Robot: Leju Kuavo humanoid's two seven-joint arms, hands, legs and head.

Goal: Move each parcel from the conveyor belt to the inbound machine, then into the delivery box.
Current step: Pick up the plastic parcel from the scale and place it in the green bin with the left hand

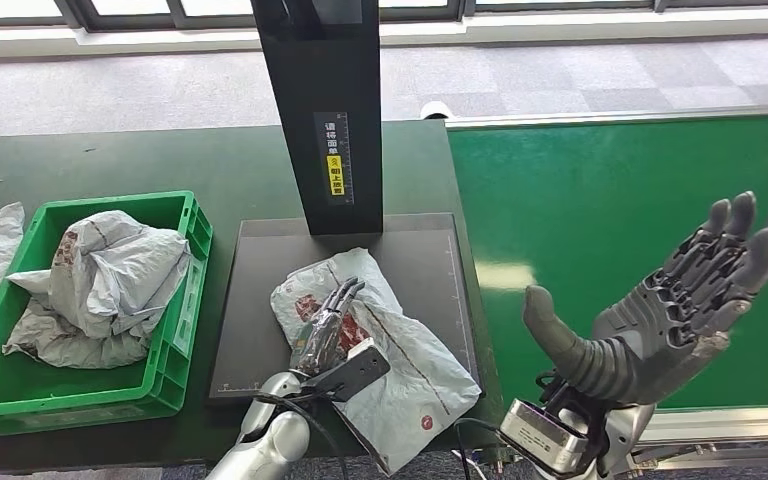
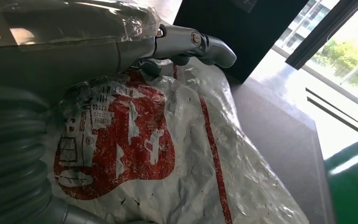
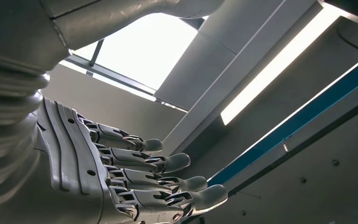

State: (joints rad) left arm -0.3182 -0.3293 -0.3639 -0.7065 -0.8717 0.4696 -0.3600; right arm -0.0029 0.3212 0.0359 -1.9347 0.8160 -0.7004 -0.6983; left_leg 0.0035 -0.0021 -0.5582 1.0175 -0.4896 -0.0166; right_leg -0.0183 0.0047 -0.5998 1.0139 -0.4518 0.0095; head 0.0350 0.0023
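A crumpled grey plastic mailer parcel with a red printed panel [image 1: 380, 345] lies on the dark flat scanning plate of the inbound machine [image 1: 430, 250], in front of the machine's black upright column [image 1: 325, 110]. Its long axis runs diagonally, from the plate's middle toward the near right corner, where its lower end overhangs the plate edge.

The left hand [image 1: 328, 325] rests on top of the parcel's left half, fingers [image 1: 345, 295] laid close together and pointing up along the bag toward the column. The left wrist view shows the fingers [image 2: 200, 44] lying across the crinkled film just beyond the red print. Whether the fingers have actually gathered any plastic I cannot tell (they look pressed flat rather than pinching).

The right hand [image 1: 675, 305] is raised over the green conveyor belt [image 1: 620, 200], well apart from the parcel, palm open, fingers spread wide and holding nothing.

The green plastic delivery crate [image 1: 185, 300] sits just left of the plate on the dark green surface [image 1: 80, 165], already holding another crumpled grey mailer [image 1: 105, 285]. So the parcel's next trip is leftward, and the left hand is both the one on it and the one nearer the crate. I judge the scanning step is in hand, with the transfer not yet done; loose film may slip from a shallow grip.
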